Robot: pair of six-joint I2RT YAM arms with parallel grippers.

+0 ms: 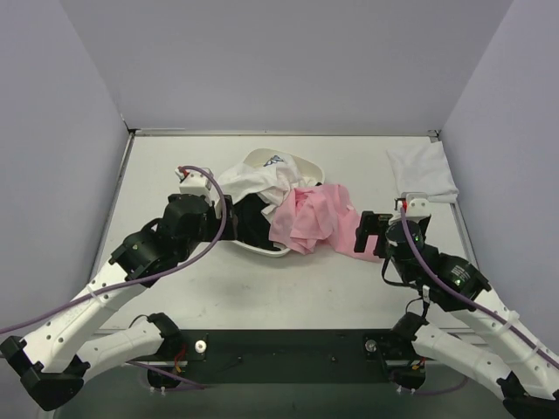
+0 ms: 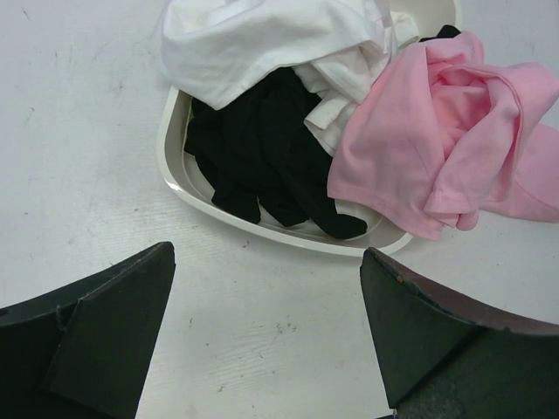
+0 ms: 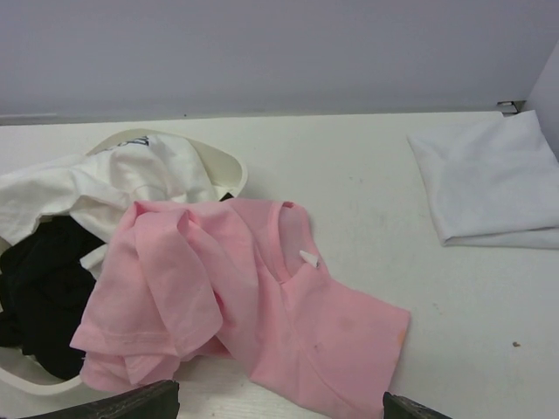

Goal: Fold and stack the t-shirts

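Hovering near a heap of limp t-shirts, left gripper (image 2: pixel 266 297) and right gripper (image 3: pixel 279 397) both spread wide, empty.
Pink t-shirt (image 3: pixel 262 323) sprawls just ahead of the right gripper, half out of the basin (image 2: pixel 175 166); probably light and floppy, best pinched at a hem corner. Crumpled white shirt (image 2: pixel 253 44) and black shirt (image 2: pixel 262 148) lie ahead of the left gripper.

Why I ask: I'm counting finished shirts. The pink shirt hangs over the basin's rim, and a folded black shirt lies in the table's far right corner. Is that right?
Not quite. The folded shirt in the far right corner is white, not black, as the right wrist view shows. The black shirt lies crumpled in the basin. The pink shirt does hang over its rim.
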